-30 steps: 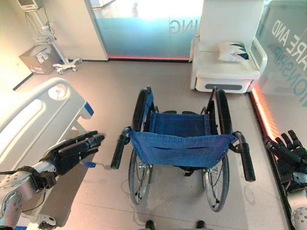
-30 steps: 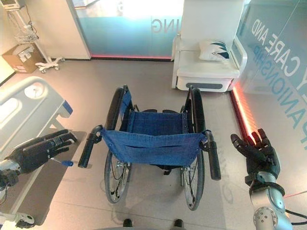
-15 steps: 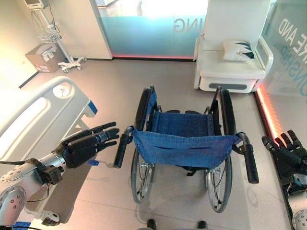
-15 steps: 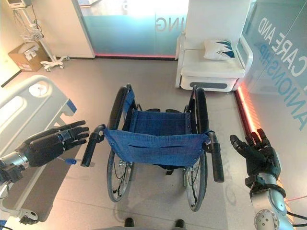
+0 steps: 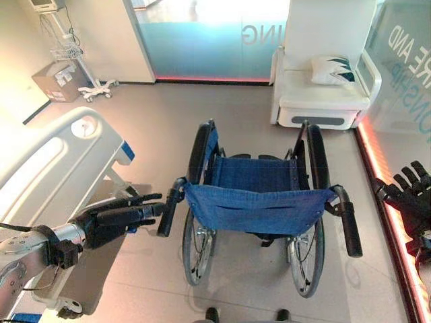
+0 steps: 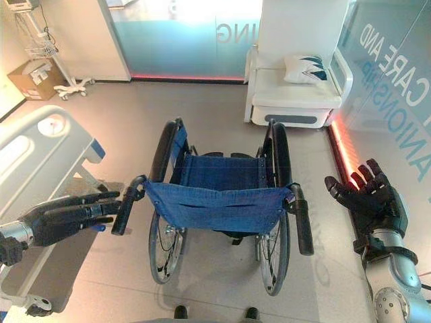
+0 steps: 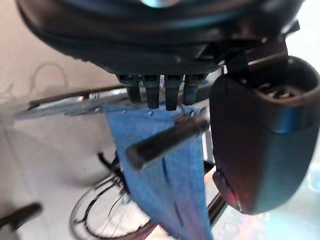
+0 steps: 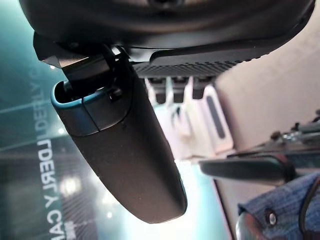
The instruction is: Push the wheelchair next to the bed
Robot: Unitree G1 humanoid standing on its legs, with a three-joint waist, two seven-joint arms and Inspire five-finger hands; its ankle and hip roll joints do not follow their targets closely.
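Observation:
A wheelchair (image 5: 259, 205) with a blue fabric seat and backrest stands in the middle of the floor, its back toward me. Its two black push handles point at me: the left handle (image 5: 168, 207) and the right handle (image 5: 348, 222). My left hand (image 5: 114, 219) is open, fingers straight, with fingertips right beside the left handle; the left wrist view shows that handle (image 7: 167, 140) just past the fingers. My right hand (image 6: 374, 200) is open with spread fingers, well to the right of the right handle. The white hospital bed (image 5: 54, 161) lies at the left.
A white armchair (image 5: 323, 94) with a patterned pillow stands behind the wheelchair. A glowing light strip (image 5: 380, 178) runs along the glass wall on the right. A cardboard box (image 5: 54, 81) and a wheeled stand (image 5: 84, 74) sit at the far left.
My left hand has turned flatter and reached toward the left push handle, its fingertips now beside it. My right hand has risen slightly. The wheelchair has stayed put.

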